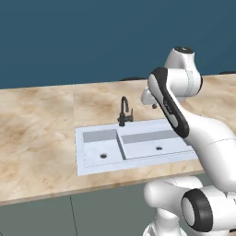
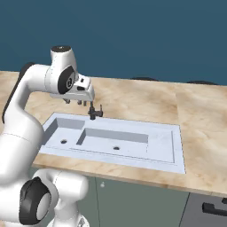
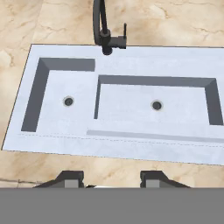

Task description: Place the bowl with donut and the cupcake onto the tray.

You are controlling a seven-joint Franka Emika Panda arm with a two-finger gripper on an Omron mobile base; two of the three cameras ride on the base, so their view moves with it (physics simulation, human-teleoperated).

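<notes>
In the left base view the white arm (image 1: pixel 193 138) rises from the lower right and bends over a marble-patterned counter (image 1: pixel 37 129), its hand held above the far right edge of a pale double-basin sink (image 1: pixel 133 147). A dark faucet (image 1: pixel 124 112) stands at the far rim of the sink, between the two basins. The hand is mostly hidden behind the arm's own links here, so the spread of the fingers cannot be told from this side. In the right base view the gripper (image 2: pixel 79 102) hangs above the far left part of the sink (image 2: pixel 164 146), just left of the faucet (image 2: pixel 94 111), with short dark fingertips pointing down and a small gap between them. A dark handle (image 2: pixel 215 208) shows on the cabinet front at lower right. In the hand view the fingertips (image 3: pixel 72 178) rise well apart at the bottom, with nothing between them, above the near counter strip. Beyond lie the sink (image 3: pixel 122 148), each basin with a drain, and the faucet (image 3: pixel 105 37) at the far rim. The bowl, donut, cupcake and tray cannot be located in these views.
</notes>
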